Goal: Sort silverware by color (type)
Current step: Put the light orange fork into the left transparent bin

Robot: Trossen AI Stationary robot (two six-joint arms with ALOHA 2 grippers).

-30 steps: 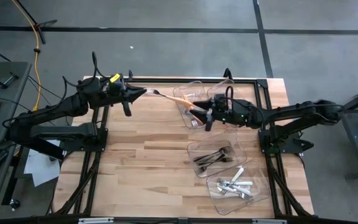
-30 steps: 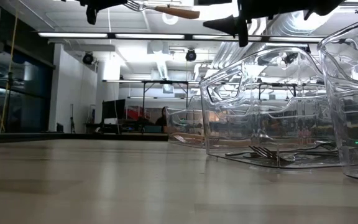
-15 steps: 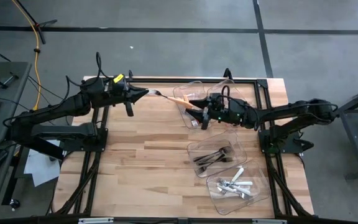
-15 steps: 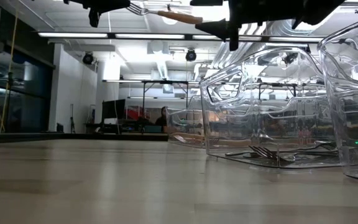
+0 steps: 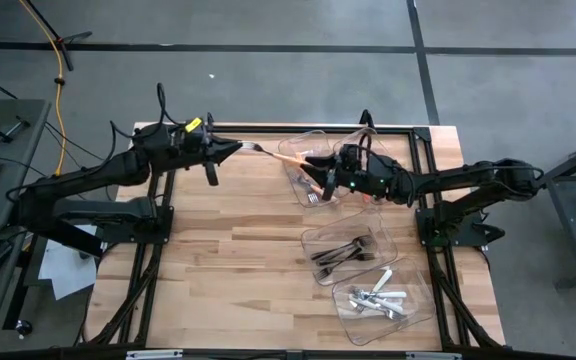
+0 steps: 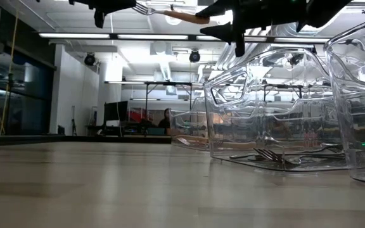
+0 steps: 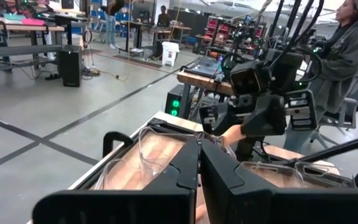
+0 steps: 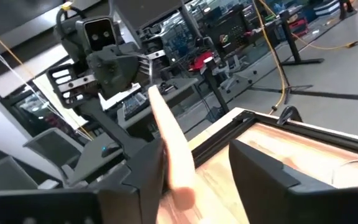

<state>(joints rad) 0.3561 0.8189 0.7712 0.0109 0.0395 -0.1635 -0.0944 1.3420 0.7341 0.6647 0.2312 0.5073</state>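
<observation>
Orange is the colour of the handle on the fork (image 5: pixel 278 156) that hangs in the air between the two arms. The left gripper (image 5: pixel 230 148) is clamped on the metal end, so the prongs sit right at its tip and the handle sticks out away from it, toward the other arm. The right gripper (image 5: pixel 320 166) has come up to the far end of that handle. Its fingers (image 8: pixel 253 169) are apart, one on each side of the handle, and in the right wrist view one finger looks like it touches the handle while the other is a little way off. I cannot tell if it is squeezing yet.

This looks like a hand-over. One arm is passing the fork to the other.

Just under the right gripper is a clear bin (image 5: pixel 303 148) with some more silverware (image 5: pixel 313 197) in it. Farther from that gripper, toward the near edge of the table, are a bin with dark metal pieces (image 5: pixel 344 252) and a bin with white-handled pieces (image 5: pixel 378 300).

Next, the right gripper needs to close tight on the handle. Only then should the left gripper let go. If it lets go too soon, the fork may fall. After that the fork likely goes into the bin under it.
</observation>
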